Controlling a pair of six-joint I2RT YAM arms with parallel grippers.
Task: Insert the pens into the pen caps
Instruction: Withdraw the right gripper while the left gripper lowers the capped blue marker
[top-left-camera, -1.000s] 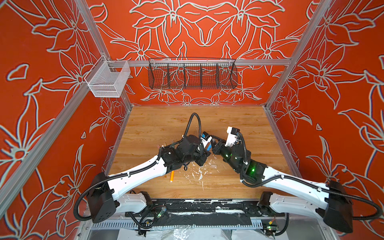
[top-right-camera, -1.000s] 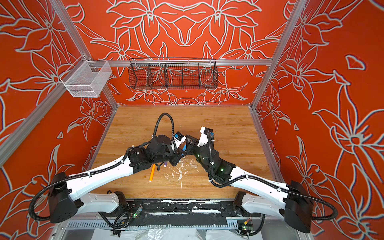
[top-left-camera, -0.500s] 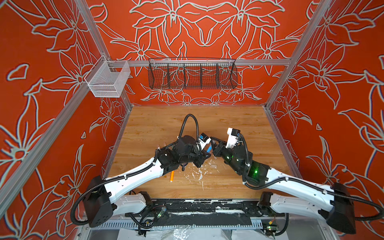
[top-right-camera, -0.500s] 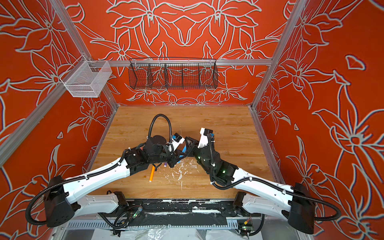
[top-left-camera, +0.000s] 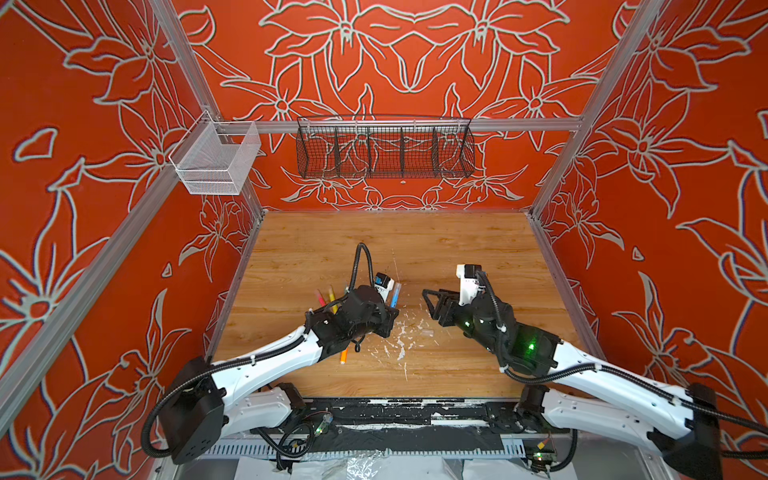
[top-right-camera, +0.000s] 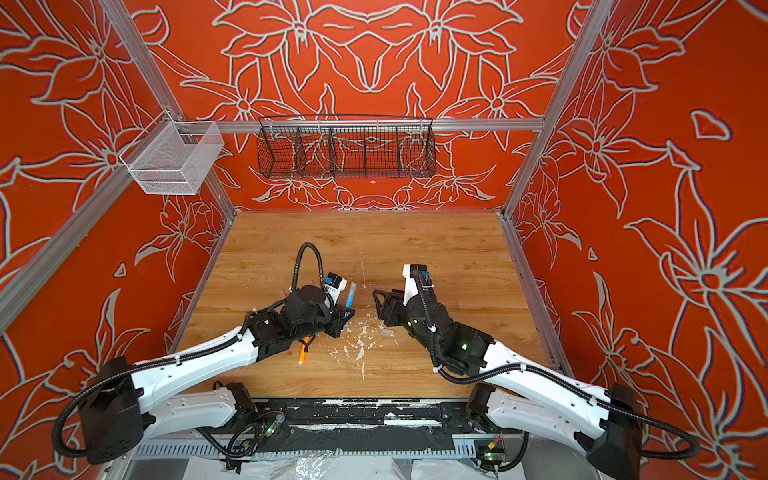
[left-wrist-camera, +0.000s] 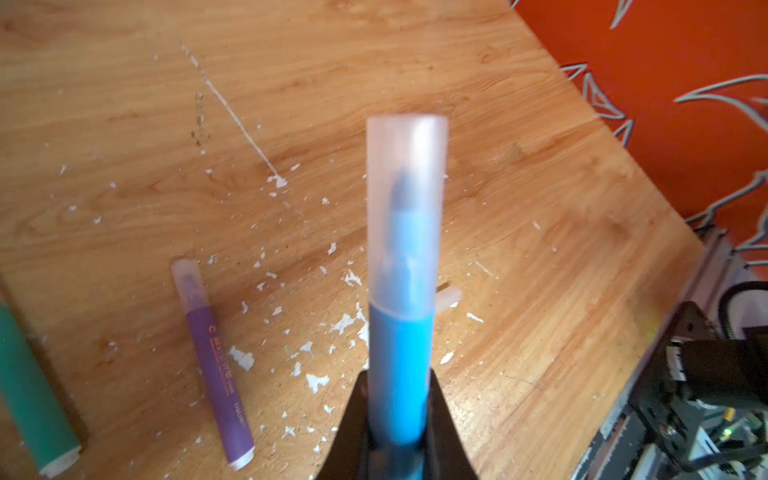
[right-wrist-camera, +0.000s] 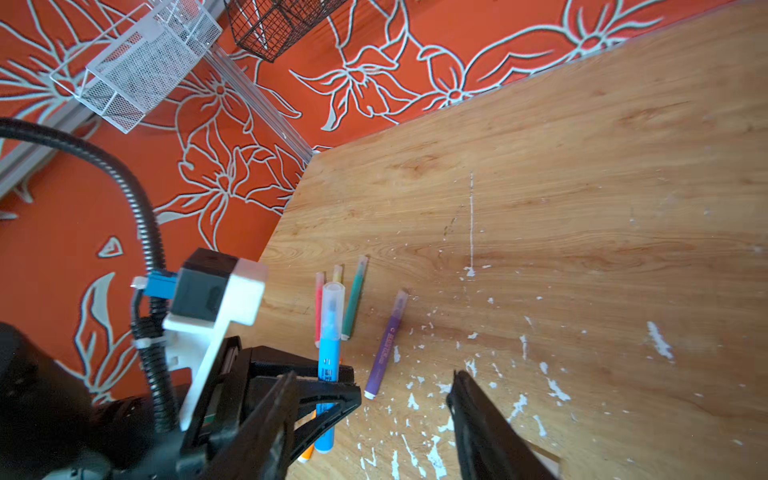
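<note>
Over the table, the blue pen points cap-first rearward.

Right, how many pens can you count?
6. Blue pen in the left fingers; pink, yellow, green, purple on the table nearby; orange beneath the left arm. More may be hidden.

Six pens: blue, purple, green, red-pink, yellow, orange. One loose pen cap lies on the counter. Two baskets hang far: white, black.
</note>
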